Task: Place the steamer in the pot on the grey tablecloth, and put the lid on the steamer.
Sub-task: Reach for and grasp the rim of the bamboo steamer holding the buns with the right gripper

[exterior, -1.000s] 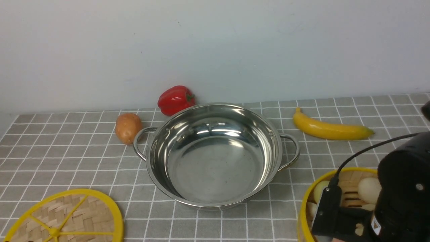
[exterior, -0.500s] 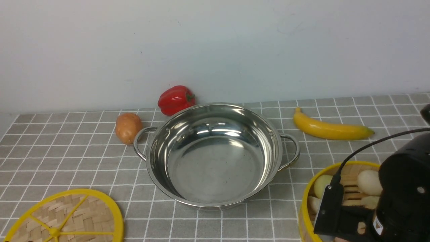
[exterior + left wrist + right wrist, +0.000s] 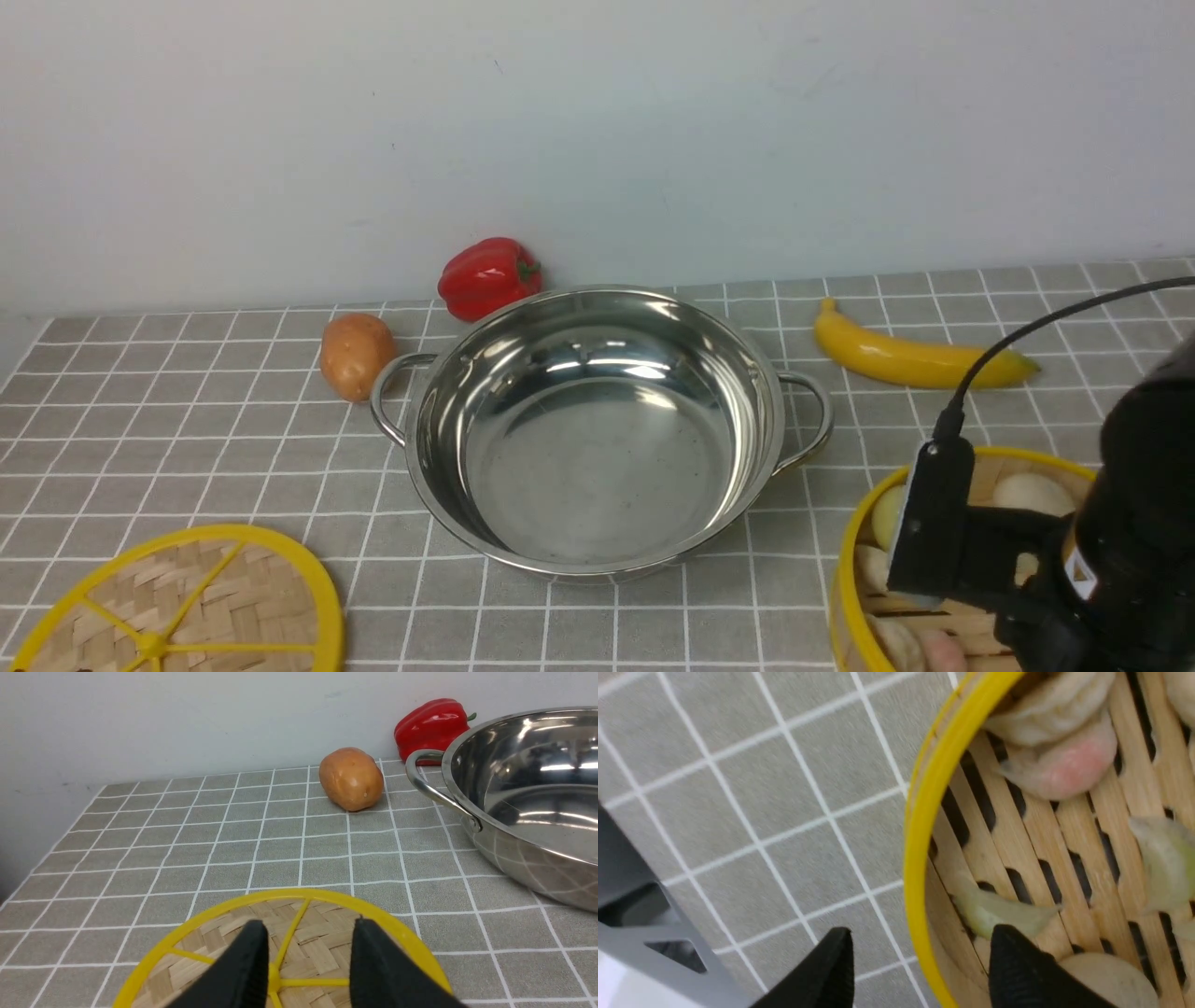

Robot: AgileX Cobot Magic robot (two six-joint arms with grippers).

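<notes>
While the lid lies flat at the near left of the cloth, the left gripper is held level just short of its near side, moderately parted and holding nothing. Rightward come one potato, one pepper, one pot, bare inside, and one banana. At far right the one steamer sits on the cloth, apart from the pot, with dumplings inside that are too hidden to count. The right gripper stands wide, one jaw outside the yellow rim and one inside. Grasping the steamer is the step in hand. Next, I judge, it must pinch the wall, lift level, carry left and lower centred into the pot.
</notes>
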